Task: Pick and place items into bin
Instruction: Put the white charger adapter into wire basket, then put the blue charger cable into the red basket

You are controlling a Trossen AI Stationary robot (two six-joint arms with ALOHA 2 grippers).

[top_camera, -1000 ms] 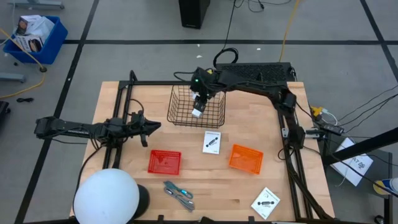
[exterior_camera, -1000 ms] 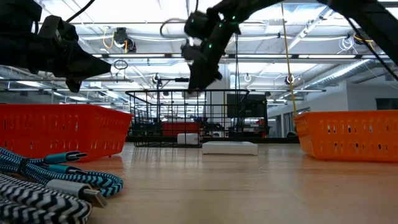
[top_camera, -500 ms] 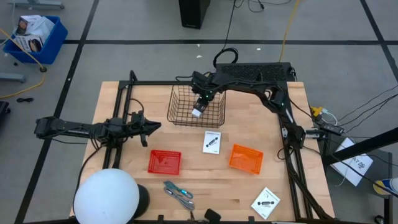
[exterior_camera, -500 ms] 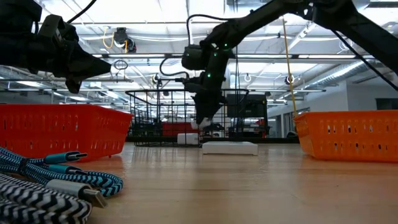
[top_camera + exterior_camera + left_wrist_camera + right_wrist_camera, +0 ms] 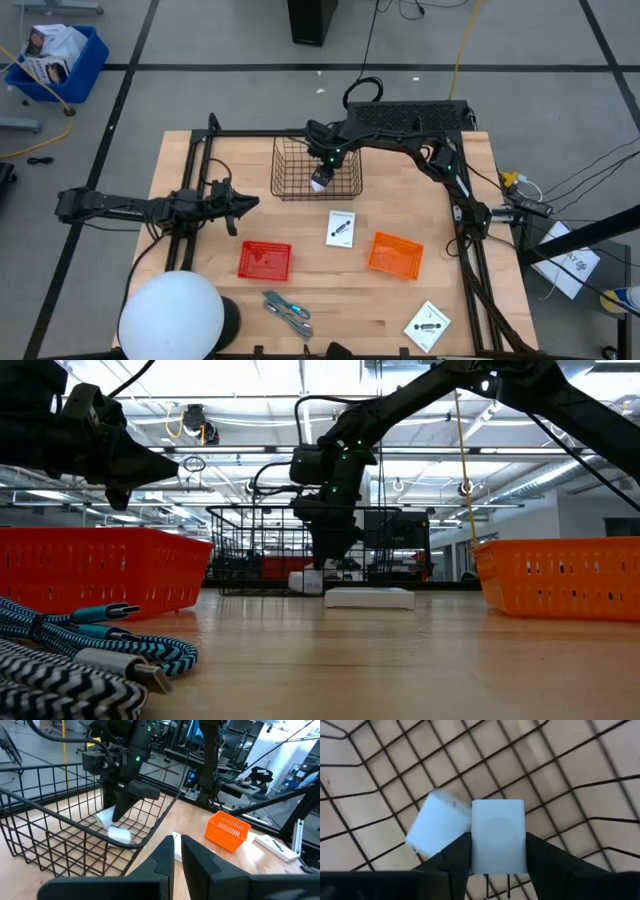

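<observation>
Down inside the wire basket [image 5: 300,172], the right gripper [image 5: 498,851] pinches a small white cube [image 5: 498,836] by two flat sides — a second cube [image 5: 437,829] lies on the mesh just beside it. It looks light, rigid and smooth-faced, so gripping those opposite flat faces suits it. The two wrist views separate the two cubes; the high view shows one white blob. The left gripper [image 5: 176,851] waits well off, fingers nearly together and holding nothing.
</observation>
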